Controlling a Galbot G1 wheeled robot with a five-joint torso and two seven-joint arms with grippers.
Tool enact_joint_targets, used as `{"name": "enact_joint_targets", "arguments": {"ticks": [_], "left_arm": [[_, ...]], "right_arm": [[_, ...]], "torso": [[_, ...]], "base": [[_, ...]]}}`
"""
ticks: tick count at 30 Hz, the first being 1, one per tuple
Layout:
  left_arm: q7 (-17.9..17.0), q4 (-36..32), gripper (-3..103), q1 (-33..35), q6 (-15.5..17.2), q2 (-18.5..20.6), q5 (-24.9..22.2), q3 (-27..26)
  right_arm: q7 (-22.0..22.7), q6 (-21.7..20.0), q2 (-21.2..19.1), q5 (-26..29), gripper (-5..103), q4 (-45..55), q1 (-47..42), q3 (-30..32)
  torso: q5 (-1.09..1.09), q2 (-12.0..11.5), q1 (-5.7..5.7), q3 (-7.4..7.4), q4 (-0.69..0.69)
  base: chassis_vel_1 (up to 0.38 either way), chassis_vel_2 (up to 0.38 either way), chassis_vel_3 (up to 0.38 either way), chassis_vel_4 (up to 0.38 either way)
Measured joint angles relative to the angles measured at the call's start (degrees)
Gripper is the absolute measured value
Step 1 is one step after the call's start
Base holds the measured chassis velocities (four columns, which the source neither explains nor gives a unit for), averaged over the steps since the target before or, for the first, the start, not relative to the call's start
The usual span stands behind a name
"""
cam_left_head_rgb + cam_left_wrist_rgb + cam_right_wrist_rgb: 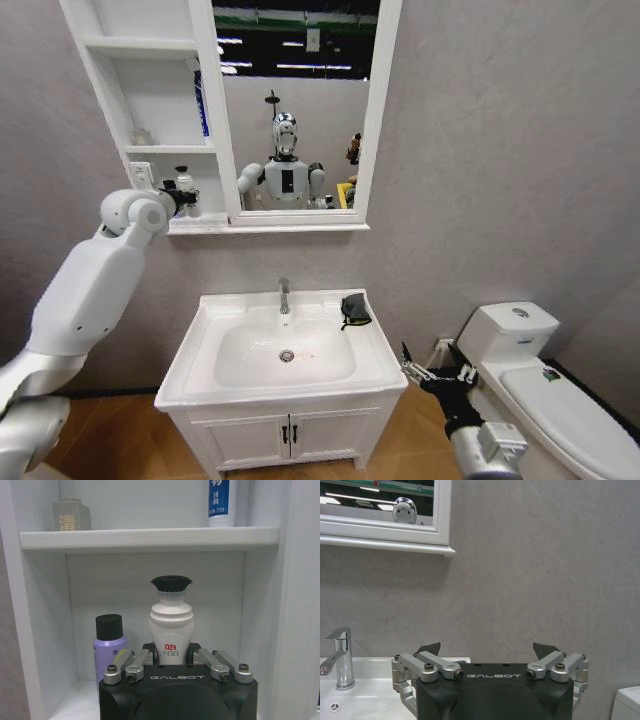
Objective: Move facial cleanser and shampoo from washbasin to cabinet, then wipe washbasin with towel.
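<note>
My left gripper [172,656] fingers pinch a smooth white bottle [171,625] standing upright in the cabinet [150,538]; right gripper [490,655] fingers are spread.

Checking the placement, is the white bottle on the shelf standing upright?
Upright: the white bottle stands cap-up on the bottom shelf, beside the purple bottle.

two bottles [171,622] (bottom shelf), one towel [354,309]
</note>
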Motion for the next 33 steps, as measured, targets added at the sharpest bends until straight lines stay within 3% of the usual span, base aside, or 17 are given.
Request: {"name": "enact_joint_targets", "arguments": {"ticks": [15, 23, 33], "left_arm": [[4.16, 10.76, 29, -4.54, -4.02, -5.05, 6.05, 3.32], [5.57, 14.13, 29, -4.24, -6.49, -6.34, 6.86, 3.39], [5.92, 15.24, 26, -4.28, -6.73, -7.27, 8.26, 3.05]], "right_arm": [[0.16, 0.41, -0.12, 0.17, 100, -0.02, 0.05, 0.95], [0.28, 0.95, -0.09, 0.26, 100, -0.54, 0.15, 1.30], [0.35, 1.47, -0.01, 0.51, 100, -0.60, -0.15, 1.73]], "torso": [[0.01, 0.00, -0.01, 0.00, -0.02], [0.00, 0.01, 0.00, 0.00, -0.01], [0.01, 0.01, -0.01, 0.00, -0.03]], "base": [[0.000, 0.000, 0.000, 0.000], [0.000, 0.000, 0.000, 0.000], [0.000, 0.000, 0.000, 0.000]]}}
